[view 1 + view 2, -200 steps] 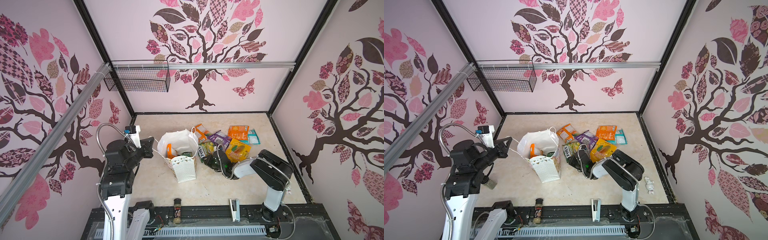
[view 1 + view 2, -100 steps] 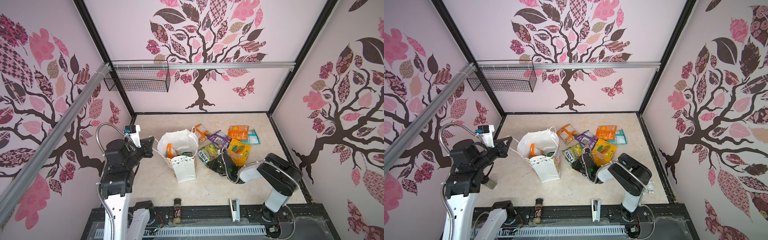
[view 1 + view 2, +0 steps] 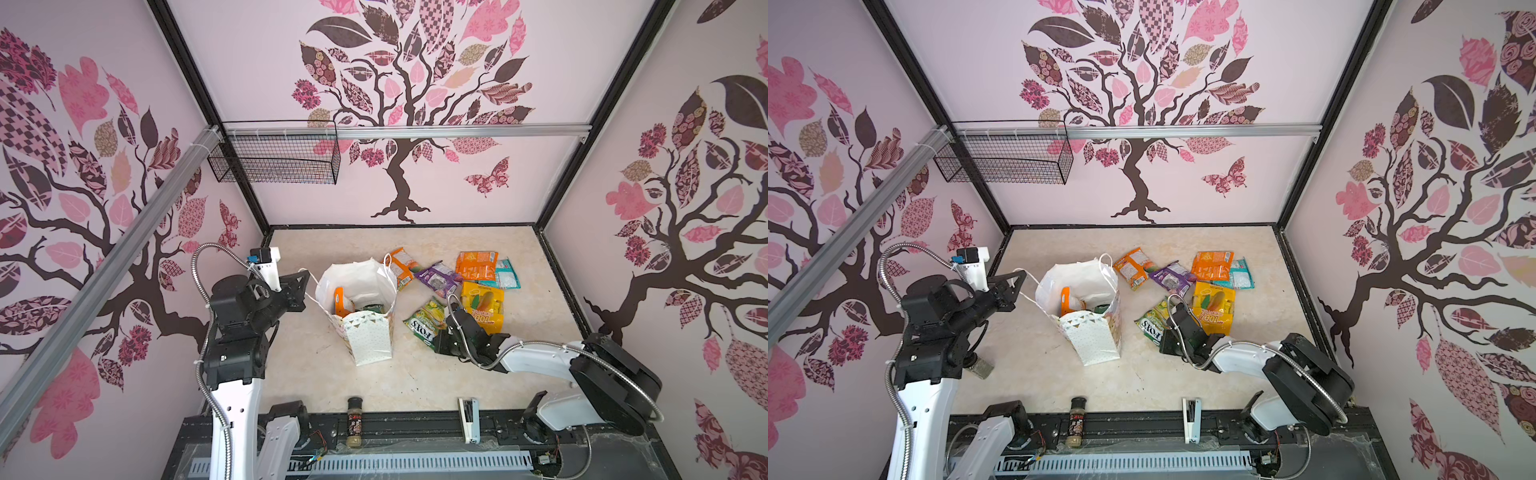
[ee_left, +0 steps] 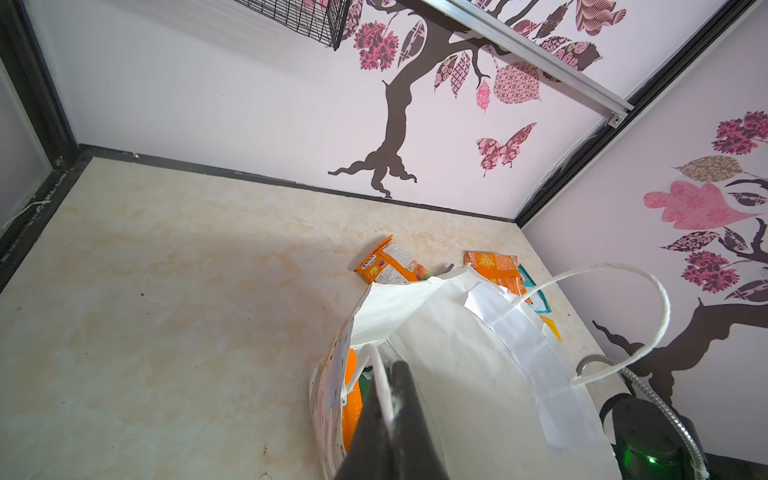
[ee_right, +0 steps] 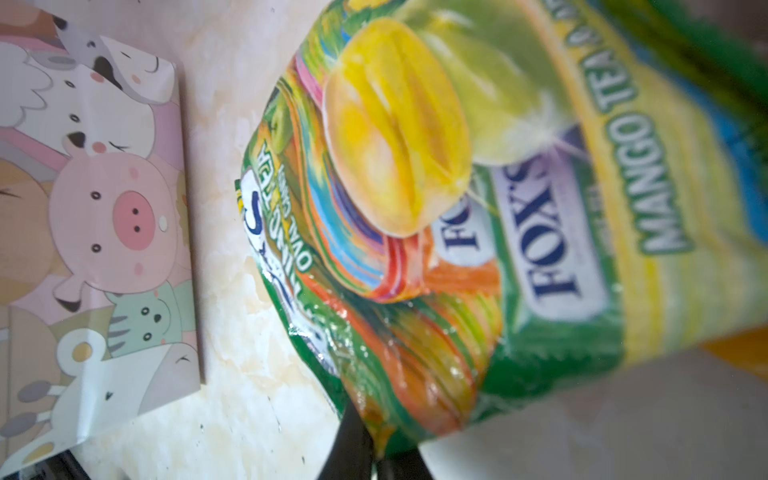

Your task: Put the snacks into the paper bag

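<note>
1. Paper bag [image 3: 371,338]: upright on bench [image 3: 316,374], mouth open; left fingers [image 4: 409,419] pinching its cord handle [image 4: 376,365].
2. Green FOX'S packet [image 3: 424,324]: just beside bag; right fingers [image 5: 351,451] pinching its corner.
3. Other packets [image 3: 482,305]: loose on bench.

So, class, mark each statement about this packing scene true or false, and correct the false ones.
1. The paper bag stands upright with an orange packet inside. True.
2. The left fingers grip a snack packet. False: they are shut on the bag's cord handle.
3. The right fingers pinch an edge of the green FOX'S packet. True.
4. The purple packet is already in the bag. False: it lies on the table outside the bag, among other packets.
</note>
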